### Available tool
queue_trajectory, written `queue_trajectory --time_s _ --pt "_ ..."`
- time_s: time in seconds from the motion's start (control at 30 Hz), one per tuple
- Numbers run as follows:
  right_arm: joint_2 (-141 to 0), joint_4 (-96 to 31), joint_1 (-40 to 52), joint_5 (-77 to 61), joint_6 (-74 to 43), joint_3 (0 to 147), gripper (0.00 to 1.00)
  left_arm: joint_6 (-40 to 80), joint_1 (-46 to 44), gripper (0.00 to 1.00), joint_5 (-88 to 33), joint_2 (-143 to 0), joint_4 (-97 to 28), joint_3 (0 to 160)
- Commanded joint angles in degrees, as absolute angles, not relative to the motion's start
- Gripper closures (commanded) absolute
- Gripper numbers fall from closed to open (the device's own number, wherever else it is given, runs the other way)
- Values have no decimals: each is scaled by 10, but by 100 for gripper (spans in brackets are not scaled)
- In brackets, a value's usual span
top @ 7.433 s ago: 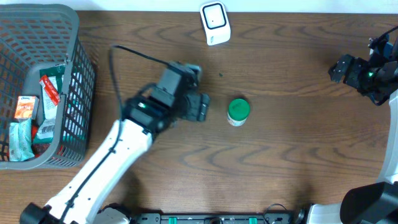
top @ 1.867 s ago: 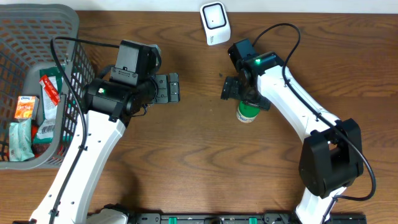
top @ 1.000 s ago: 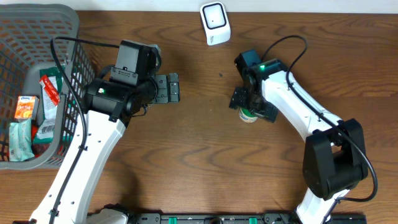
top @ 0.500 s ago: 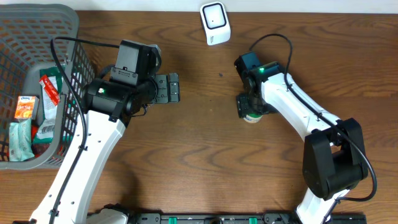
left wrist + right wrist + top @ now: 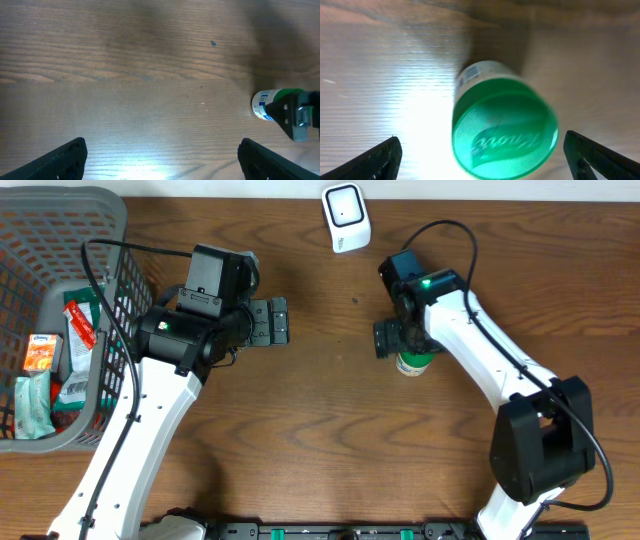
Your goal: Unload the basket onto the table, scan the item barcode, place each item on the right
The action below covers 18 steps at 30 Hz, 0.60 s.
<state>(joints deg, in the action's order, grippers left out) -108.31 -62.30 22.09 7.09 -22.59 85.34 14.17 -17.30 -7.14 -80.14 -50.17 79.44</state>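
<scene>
The green-lidded jar [image 5: 412, 365] sits right of the table's [image 5: 330, 450] middle. The right claw [image 5: 485, 155] hangs wide open around it, not gripping. It should squeeze the sides gently, keeping the label [image 5: 470, 75] uncovered for the scanner [image 5: 345, 218]. The left claw [image 5: 160, 155] is open, empty.

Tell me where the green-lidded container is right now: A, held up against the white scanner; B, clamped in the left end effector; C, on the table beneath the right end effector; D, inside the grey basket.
C: the green-lidded container sits on the wooden table, between the widely spread fingers of the right end effector, with neither finger touching it.
</scene>
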Motion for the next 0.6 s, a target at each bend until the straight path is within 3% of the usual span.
queue_trajectory --time_s 0.0,0.2,0.47,0.57 --pt "-1070 -625 200 25 -359 857 1 143 -171 4 -68 -796 -503 802" --pt "-1070 -614 190 27 -451 835 1 143 -171 4 -68 -796 -503 802" --pt "-1070 -598 200 42 -488 827 13 143 -171 4 -68 -796 -503 802" --pt "-1070 -606 203 59 -488 827 22 143 -171 4 -68 -796 -503 802"
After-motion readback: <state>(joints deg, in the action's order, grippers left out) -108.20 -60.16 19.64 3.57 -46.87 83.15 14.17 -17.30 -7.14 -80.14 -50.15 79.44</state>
